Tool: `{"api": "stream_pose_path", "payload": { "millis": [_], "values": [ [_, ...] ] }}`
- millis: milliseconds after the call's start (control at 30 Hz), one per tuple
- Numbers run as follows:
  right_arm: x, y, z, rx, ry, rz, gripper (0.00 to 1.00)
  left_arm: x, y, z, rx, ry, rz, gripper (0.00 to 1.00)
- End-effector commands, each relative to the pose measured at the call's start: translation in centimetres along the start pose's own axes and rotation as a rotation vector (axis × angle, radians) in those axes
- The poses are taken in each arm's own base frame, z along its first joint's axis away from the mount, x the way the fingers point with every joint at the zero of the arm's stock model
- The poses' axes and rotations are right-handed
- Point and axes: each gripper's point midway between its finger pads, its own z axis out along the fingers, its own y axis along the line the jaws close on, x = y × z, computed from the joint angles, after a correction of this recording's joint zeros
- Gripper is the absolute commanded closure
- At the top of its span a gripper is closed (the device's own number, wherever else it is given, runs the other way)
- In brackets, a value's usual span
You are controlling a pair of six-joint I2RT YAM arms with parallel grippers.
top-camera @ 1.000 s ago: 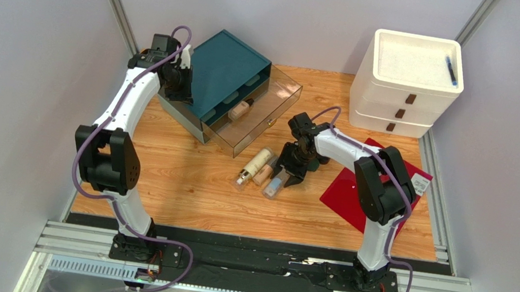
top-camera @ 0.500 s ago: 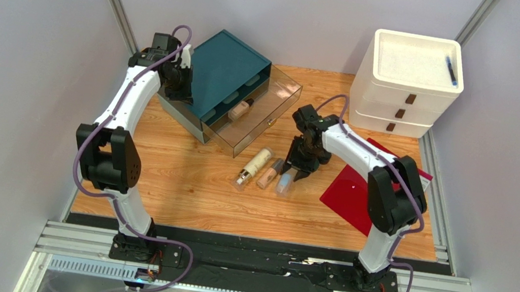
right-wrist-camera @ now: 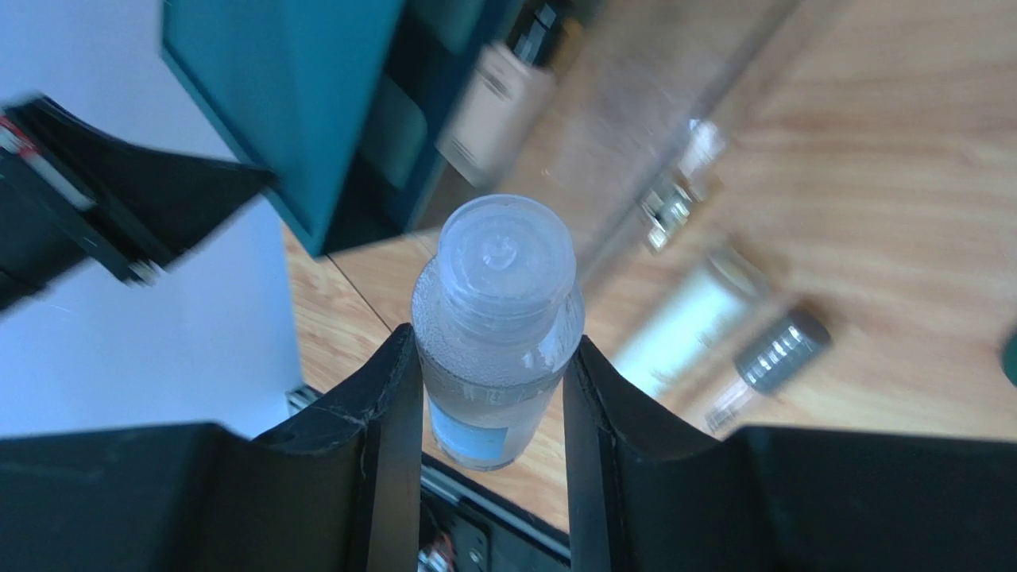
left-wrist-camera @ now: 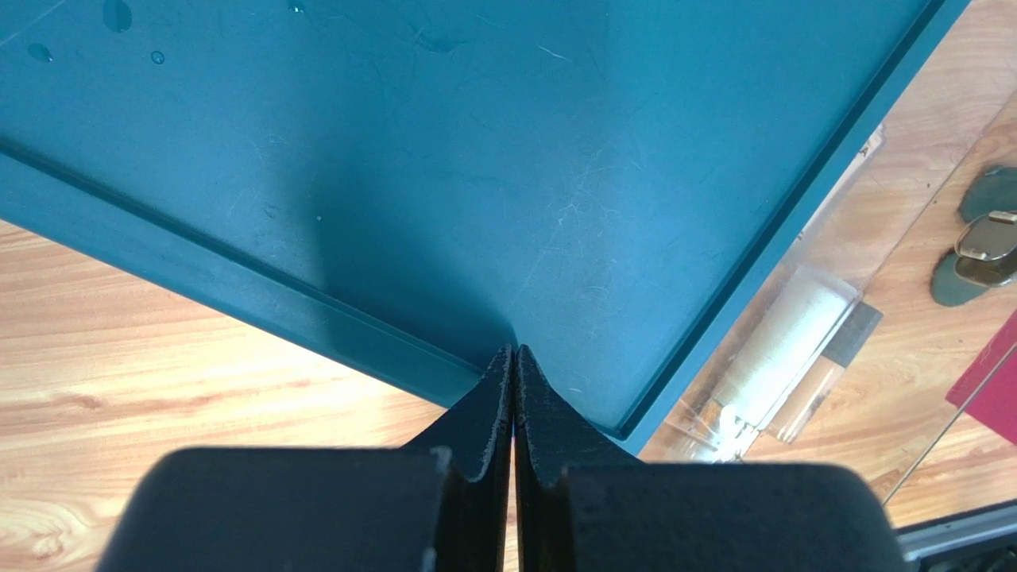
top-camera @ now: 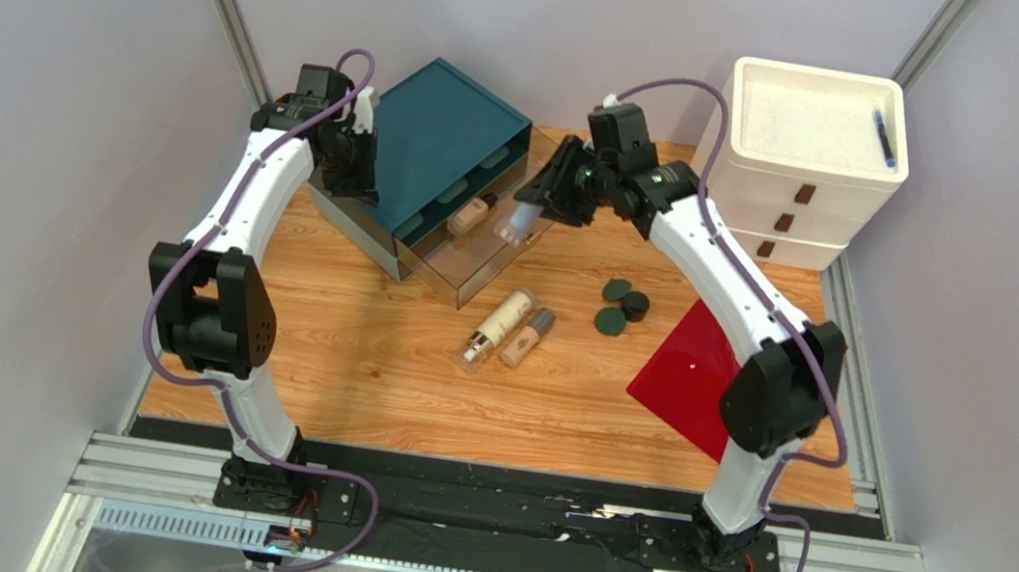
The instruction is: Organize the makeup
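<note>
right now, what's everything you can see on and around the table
teal organizer: 1, teal, back left
clear drawer: 1, transparent, pulled out of it
beige bottle: 1, beige, in that drawer
clear bottle: 1, blue label, gripped above drawer
table bottles: 2, beige, side by side, centre
red sheet: 1, red, right side
compacts: 3, dark green, beside red sheet
white drawer unit: 1, white, back right
pen: 1, blue, atop it
left end effector: 1, black, shut, at organizer edge
right end effector: 1, black, shut on clear bottle
</note>
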Motion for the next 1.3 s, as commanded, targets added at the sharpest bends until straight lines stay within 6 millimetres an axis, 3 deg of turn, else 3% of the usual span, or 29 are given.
{"api": "stream_pose_path", "payload": {
  "millis": [0, 33, 67, 133, 233, 300, 333, 367, 433, 500, 700, 800, 833, 933, 967, 1067, 1100, 1167, 1200, 1267],
  "values": [
    [-4.1, 5.3, 2.6, -0.167, -0.066, 0.028, 1.0, 10.0, 1.5, 3.0, -0.042, 0.406, -0.051, 1.0],
    [-4.0, 4.7, 4.5, -0.151, -0.044, 0.057, 1.0, 10.0, 1.4, 3.0, -0.04, 0.405, -0.051, 1.0],
    [-4.6, 5.5, 4.7, -0.169, -0.054, 0.057, 1.0, 10.0, 1.2, 3.0, -0.028, 0.406, -0.052, 1.0],
    [-4.8, 4.6, 6.6, -0.139, -0.051, 0.086, 1.0, 9.9, 1.1, 3.0, -0.018, 0.405, -0.052, 1.0],
    [-5.0, 3.8, 7.4, -0.101, -0.058, 0.099, 0.95, 9.7, 1.0, 2.9, -0.016, 0.398, -0.05, 1.0],
    [-4.7, 3.3, 7.9, -0.083, -0.051, 0.11, 0.87, 9.7, 0.9, 2.8, -0.014, 0.396, -0.052, 1.0],
    [-4.5, 3.1, 8.0, -0.079, -0.044, 0.109, 0.79, 9.6, 0.9, 2.8, -0.012, 0.393, -0.051, 1.0],
    [-4.4, 3.0, 7.9, -0.069, -0.042, 0.122, 0.61, 9.6, 0.9, 2.8, -0.011, 0.395, -0.052, 1.0],
    [-4.1, 2.2, 8.0, -0.036, -0.04, 0.137, 0.52, 9.7, 0.9, 2.8, -0.011, 0.398, -0.053, 1.0],
    [-4.3, 2.2, 7.7, -0.033, -0.049, 0.14, 0.42, 9.6, 0.9, 2.8, -0.009, 0.397, -0.051, 1.0],
    [-5.7, 3.3, 5.8, -0.044, -0.106, 0.136, 0.27, 9.4, 0.8, 2.8, -0.006, 0.395, -0.044, 1.0],
    [-7.0, 4.4, 3.0, -0.07, -0.161, 0.13, 0.28, 9.2, 0.9, 2.6, -0.012, 0.393, -0.04, 1.0],
    [-7.4, 5.1, 1.0, -0.09, -0.186, 0.129, 0.28, 9.2, 0.9, 2.6, -0.013, 0.392, -0.038, 1.0],
    [-6.1, 3.5, -0.6, -0.037, -0.174, 0.147, 0.29, 9.1, 0.9, 2.7, -0.012, 0.39, -0.041, 1.0],
    [-4.6, 1.7, -1.3, 0.01, -0.152, 0.161, 0.32, 9.2, 0.8, 2.7, -0.006, 0.394, -0.045, 1.0],
    [-2.0, -0.5, -3.4, 0.051, -0.127, 0.199, 0.34, 9.2, 0.7, 2.8, -0.001, 0.393, -0.049, 1.0],
    [0.1, -3.3, -2.5, 0.118, -0.084, 0.216, 0.34, 9.2, 0.7, 2.8, 0.001, 0.393, -0.047, 1.0],
    [2.0, -5.3, -2.9, 0.156, -0.059, 0.255, 0.34, 9.2, 0.7, 2.8, 0.003, 0.39, -0.041, 1.0],
    [4.0, -7.6, -2.1, 0.211, -0.02, 0.274, 0.34, 9.3, 0.8, 2.8, -0.003, 0.394, -0.039, 1.0],
    [5.3, -8.9, -1.6, 0.237, 0.009, 0.289, 0.35, 9.4, 0.9, 2.7, -0.007, 0.395, -0.032, 1.0]
  ]
}}
